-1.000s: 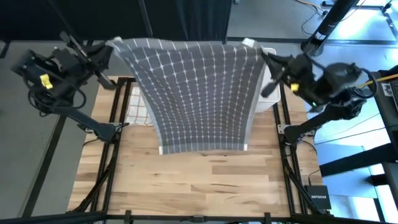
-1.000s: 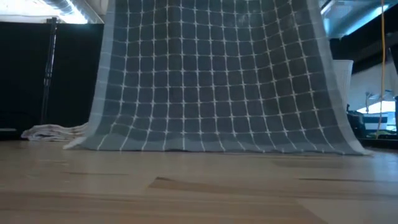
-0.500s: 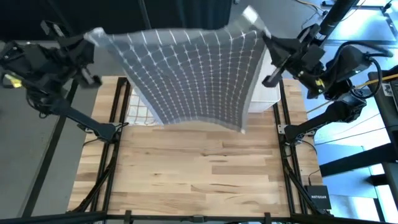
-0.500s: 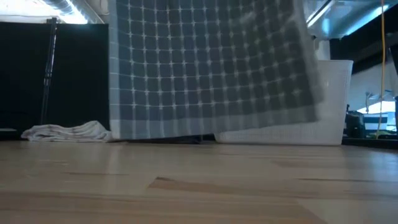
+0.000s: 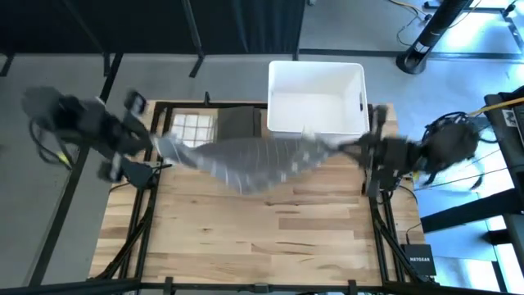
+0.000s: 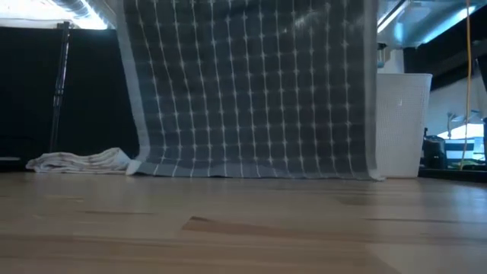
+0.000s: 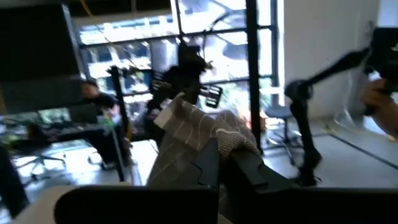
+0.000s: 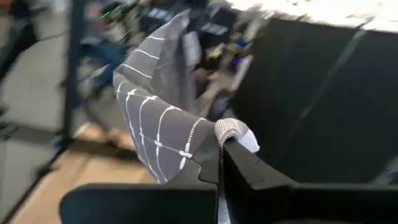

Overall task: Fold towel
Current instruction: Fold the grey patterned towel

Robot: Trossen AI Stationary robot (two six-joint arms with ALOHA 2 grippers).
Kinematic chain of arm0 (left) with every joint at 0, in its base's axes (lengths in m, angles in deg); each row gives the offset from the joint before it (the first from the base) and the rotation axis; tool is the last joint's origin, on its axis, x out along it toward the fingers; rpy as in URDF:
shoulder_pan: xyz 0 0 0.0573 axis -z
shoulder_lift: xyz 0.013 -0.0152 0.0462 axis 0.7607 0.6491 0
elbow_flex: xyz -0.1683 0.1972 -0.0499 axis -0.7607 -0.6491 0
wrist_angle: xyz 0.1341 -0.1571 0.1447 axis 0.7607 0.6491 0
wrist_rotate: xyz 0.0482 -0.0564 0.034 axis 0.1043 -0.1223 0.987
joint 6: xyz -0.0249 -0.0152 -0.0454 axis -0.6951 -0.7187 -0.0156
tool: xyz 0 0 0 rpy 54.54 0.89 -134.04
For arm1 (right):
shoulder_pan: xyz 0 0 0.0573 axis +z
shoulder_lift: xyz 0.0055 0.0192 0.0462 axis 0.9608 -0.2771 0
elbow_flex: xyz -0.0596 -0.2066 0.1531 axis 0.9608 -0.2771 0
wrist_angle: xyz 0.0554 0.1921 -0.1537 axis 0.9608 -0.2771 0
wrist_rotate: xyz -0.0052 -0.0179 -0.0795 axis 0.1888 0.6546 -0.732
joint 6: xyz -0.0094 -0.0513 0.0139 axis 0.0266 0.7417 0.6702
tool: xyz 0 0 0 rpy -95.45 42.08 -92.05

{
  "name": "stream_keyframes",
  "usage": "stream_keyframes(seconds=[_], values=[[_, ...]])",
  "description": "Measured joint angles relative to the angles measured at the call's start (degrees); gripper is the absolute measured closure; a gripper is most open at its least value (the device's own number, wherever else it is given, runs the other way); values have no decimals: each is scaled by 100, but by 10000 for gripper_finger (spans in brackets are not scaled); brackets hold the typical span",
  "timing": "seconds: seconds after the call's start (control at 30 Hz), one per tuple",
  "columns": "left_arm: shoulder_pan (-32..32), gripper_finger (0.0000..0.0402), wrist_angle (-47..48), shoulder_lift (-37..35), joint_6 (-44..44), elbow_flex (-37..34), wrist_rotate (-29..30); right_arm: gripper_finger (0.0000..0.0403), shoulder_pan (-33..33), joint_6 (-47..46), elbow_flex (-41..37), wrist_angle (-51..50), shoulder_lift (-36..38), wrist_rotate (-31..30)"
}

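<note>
A grey towel [image 5: 246, 160] with a white grid hangs as an upright sheet [image 6: 251, 84] between my two grippers, over the middle of the table. My left gripper [image 5: 158, 145] is shut on its upper left corner. My right gripper [image 5: 350, 147] is shut on its upper right corner. The towel's lower edge [image 6: 251, 175] is down at table level; I cannot tell whether it touches the wood. My left gripper pinches the towel's upper left corner [image 7: 231, 142] between its two fingers [image 7: 208, 168], about level, coming from the table's left. The towel hangs below it, with its top edge stretched toward the other gripper. My right gripper pinches the upper right corner [image 8: 229, 132] between its two fingers [image 8: 239, 165], about level, coming from the table's right. A small tuft of the corner sticks out past the fingers, and the cloth hangs below.
A white bin [image 5: 315, 98] stands at the far edge, right of the middle. A folded white checked cloth [image 6: 80, 161] lies at the far left [image 5: 192, 127], with a dark patch [image 5: 237, 123] beside it. Bare wood [image 5: 262, 229] lies on the near side of the towel.
Both grippers have swung from beyond the far edge toward the table's near edge and a little down, still shut on the corners. The towel had slanted from the far side with its lower edge on the wood. It was lifted clear, swung, and now hangs straight down.
</note>
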Motion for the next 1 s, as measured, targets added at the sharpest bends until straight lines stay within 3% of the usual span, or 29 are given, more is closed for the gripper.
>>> stream_keyframes(seconds=[0.1, 0.23, 0.47, 0.8, 1.0], values=[[471, 400, -246, 206, 125, -296, 104, 395, 469, -529, -4, -473, -259, -99], [969, 400, -511, 461, 246, -524, 757, 399, 987, -1087, -4, -949, -601, -540], [1799, 401, -455, 953, -261, -1040, 1639, 400, 1745, -2645, -139, -1624, -1114, -677], [2388, 401, -492, 1238, -2238, -2721, 2381, 399, 1957, -4838, -1568, -1560, -1745, -658], [2434, 401, -507, 1383, -3563, -3796, 2653, 396, 1993, -6230, -2765, -1323, -1928, -684]])
